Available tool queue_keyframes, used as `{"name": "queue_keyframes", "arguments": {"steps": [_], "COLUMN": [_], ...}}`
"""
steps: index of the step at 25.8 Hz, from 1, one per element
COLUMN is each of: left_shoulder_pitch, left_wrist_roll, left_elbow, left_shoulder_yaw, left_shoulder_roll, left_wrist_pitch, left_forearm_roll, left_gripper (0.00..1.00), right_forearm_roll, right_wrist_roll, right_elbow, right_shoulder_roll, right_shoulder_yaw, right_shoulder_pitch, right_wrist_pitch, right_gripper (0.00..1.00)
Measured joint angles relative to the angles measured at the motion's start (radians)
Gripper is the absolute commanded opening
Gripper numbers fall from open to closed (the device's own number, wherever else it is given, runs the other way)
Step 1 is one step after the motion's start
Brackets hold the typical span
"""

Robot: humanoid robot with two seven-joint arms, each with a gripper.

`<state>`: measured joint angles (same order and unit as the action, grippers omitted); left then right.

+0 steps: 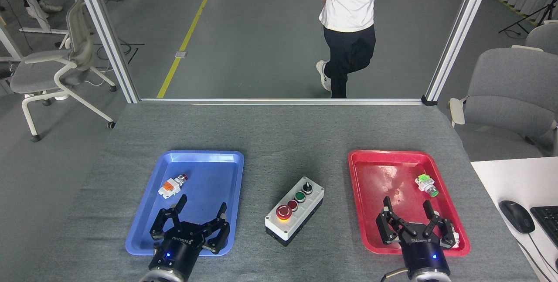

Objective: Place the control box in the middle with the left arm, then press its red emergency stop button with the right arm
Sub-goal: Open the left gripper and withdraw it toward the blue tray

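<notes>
The control box [295, 210] lies slanted on the grey fabric of the middle [279, 142], between the two trays. Its row of controls runs from a black knob at the upper right down to the red emergency stop button [283, 212] with a yellow collar at the lower left. My left gripper [198, 210] is open and empty over the near end of the blue tray [205, 168], well left of the box. Over the near end of the red tray [383, 164] hangs my right gripper [407, 210], also open and empty, to the right of the box.
A small white-orange switch part [171, 186] lies in the blue tray and a green-capped part [426, 185] in the red one. A person [348, 25] walks beyond the table's far edge. Office chairs stand left and right; a white desk with a mouse [516, 215] adjoins at right.
</notes>
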<state>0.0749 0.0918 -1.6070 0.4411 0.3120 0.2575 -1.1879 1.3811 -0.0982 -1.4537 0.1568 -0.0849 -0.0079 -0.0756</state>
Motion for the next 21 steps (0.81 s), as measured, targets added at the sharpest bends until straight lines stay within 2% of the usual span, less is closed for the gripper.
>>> {"name": "queue_keyframes", "arguments": {"steps": [4, 9, 16, 21], "left_shoulder_pitch": [0.045, 0.152, 0.231, 0.231], "left_wrist_roll": [0.001, 0.002, 0.0, 0.017], "left_elbow": [0.039, 0.179, 0.362, 0.392], "left_shoulder_yaw": [-0.132, -0.204, -0.357, -0.414], "left_shoulder_roll": [-0.008, -0.009, 0.001, 0.002], "left_wrist_pitch": [-0.021, -0.042, -0.285, -0.343], "left_forearm_roll": [0.008, 0.067, 0.192, 0.207], "left_gripper": [0.99, 0.99, 0.99, 0.99], "right_forearm_roll": [0.0, 0.0, 0.003, 0.014], "right_wrist_roll": [0.0, 0.003, 0.003, -0.002], "right_elbow": [-0.001, 0.0, 0.003, 0.004], "right_shoulder_roll": [-0.001, -0.008, -0.005, -0.002], "right_shoulder_yaw": [0.0, 0.002, 0.004, 0.004], "right_shoulder_pitch": [0.002, 0.001, -0.001, 0.003], "right_wrist_pitch": [-0.002, -0.007, -0.007, -0.006], "right_gripper": [0.99, 0.99, 0.99, 0.99]}}
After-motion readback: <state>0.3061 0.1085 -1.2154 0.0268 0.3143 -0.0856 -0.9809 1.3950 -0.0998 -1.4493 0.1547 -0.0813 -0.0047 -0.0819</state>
